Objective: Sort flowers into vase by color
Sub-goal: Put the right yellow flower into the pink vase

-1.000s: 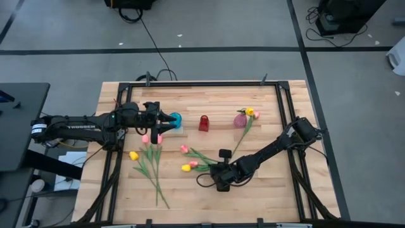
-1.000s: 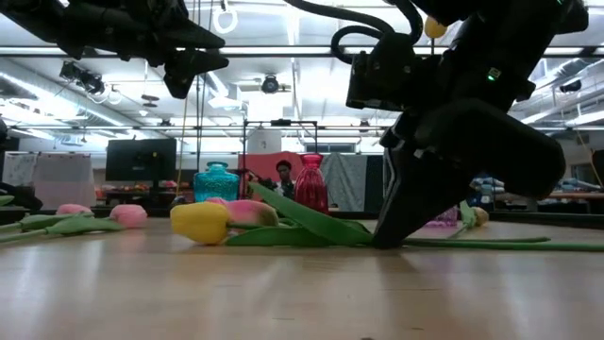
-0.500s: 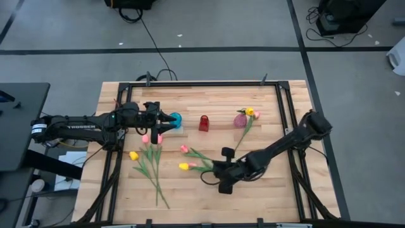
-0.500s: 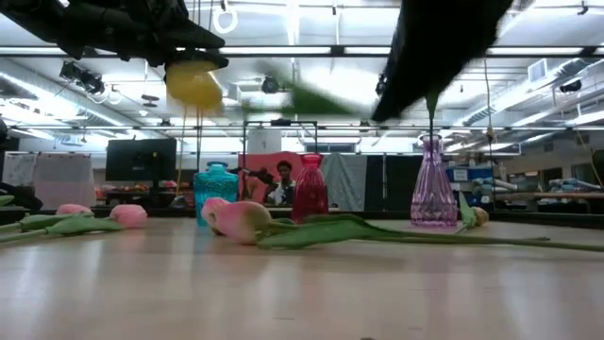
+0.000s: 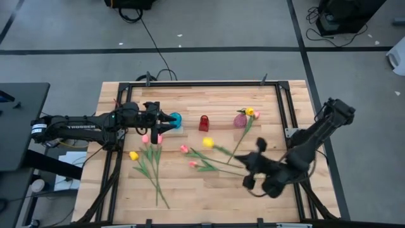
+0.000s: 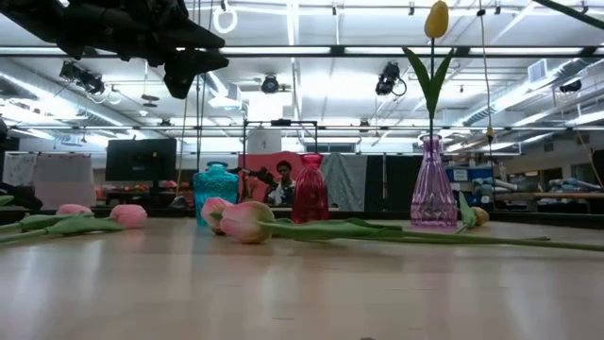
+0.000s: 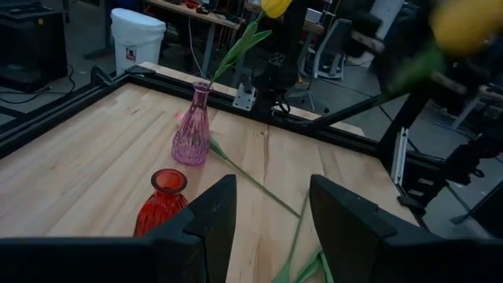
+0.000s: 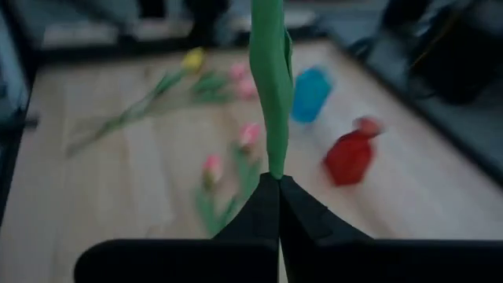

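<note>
yellow tulip [image 5: 208,142] hangs above the wooden table [image 5: 190,196], its green stem [image 8: 269,86] pinched between the closed fingers of the right gripper [image 8: 278,182]. left gripper [image 7: 267,228] hovers beside the teal vase [image 5: 175,118], jaws apart and empty. more tulips [image 5: 149,158] lie on the table; one yellow stands in the purple vase [image 6: 432,194].

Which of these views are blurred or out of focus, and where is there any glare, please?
Right wrist view: table, blue vase and red vase are soft; the held green stem is sharper. High view: right gripper smeared by motion. Left wrist view: yellow flower blurred. Low view: bright ceiling lights glare.
</note>
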You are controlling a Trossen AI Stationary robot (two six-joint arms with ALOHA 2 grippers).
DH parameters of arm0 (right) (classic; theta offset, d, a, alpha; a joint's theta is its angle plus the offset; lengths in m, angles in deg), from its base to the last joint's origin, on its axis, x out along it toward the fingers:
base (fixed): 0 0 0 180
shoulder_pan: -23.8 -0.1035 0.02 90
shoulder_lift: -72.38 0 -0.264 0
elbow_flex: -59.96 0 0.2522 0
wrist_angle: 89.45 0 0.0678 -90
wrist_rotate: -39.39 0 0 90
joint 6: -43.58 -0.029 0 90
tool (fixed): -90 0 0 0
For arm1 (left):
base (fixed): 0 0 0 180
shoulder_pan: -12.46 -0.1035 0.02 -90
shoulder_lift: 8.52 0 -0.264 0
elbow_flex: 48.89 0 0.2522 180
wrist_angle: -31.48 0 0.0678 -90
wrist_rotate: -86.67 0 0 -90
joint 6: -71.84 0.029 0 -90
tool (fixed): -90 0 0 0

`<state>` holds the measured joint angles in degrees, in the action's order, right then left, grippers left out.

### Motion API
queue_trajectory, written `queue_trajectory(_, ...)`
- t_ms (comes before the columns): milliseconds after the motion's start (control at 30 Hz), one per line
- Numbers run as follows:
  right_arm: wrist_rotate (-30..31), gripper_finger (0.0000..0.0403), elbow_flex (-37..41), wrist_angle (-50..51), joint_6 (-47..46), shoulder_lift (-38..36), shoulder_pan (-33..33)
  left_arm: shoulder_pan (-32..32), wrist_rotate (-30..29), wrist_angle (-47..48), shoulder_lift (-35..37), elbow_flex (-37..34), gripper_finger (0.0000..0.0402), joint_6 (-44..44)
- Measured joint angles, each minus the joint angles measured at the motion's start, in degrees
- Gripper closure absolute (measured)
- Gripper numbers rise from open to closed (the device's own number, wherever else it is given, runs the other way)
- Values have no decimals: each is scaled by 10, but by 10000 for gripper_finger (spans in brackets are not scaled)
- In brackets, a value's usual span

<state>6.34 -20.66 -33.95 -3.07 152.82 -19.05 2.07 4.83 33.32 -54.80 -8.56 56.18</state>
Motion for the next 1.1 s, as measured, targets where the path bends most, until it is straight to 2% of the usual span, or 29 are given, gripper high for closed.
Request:
queue_trajectory(167,110,396,37,30,-42,-66,-25,0,0,-2,0,0,234,0)
queue_trajectory(433,201,396,91,68,-58,-178,-8,0,0,-1,0,0,234,4)
queue_trajectory(833,213,396,196,78,-14,-350,80,0,0,-7,0,0,234,19)
queue_trajectory(967,194,396,245,57,-12,-402,113,0,0,-16,0,0,234,38)
queue_trajectory(1100,142,396,275,-22,53,-439,148,0,-1,-27,0,0,234,57)
